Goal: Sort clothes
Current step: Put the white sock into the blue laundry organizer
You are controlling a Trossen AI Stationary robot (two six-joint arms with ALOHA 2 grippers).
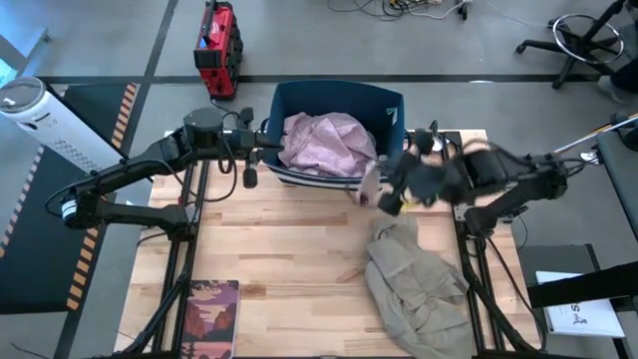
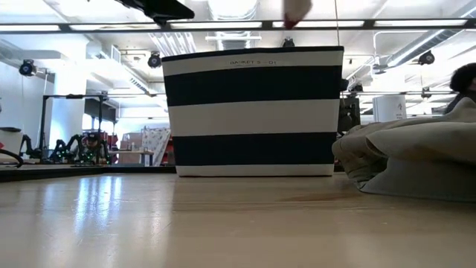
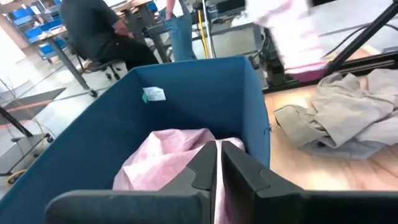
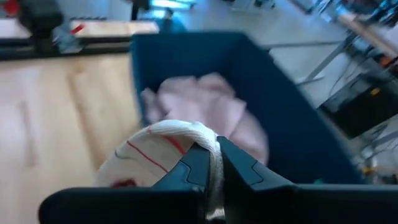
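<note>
So the navy bin (image 1: 391, 108) sits at the far edge of the desk (image 1: 289, 249), and everything's basically arranged around it. The big lilac-pink garment (image 1: 321, 142) is bunched up inside the bin, and the left gripper (image 1: 267, 152) is at the bin's left rim with its jaws closed on nothing. The right gripper (image 4: 214, 163) hangs just beside the bin's front right corner, jaws clamped on a small white piece with red markings (image 4: 158, 155), which is up off the desk. The large beige-khaki garment (image 1: 414, 284) lies crumpled on the desk in front of the bin, toward its right side. A reddish-brown book (image 1: 209, 317) lies well away from the bin, at the near left edge of the desk.
</note>
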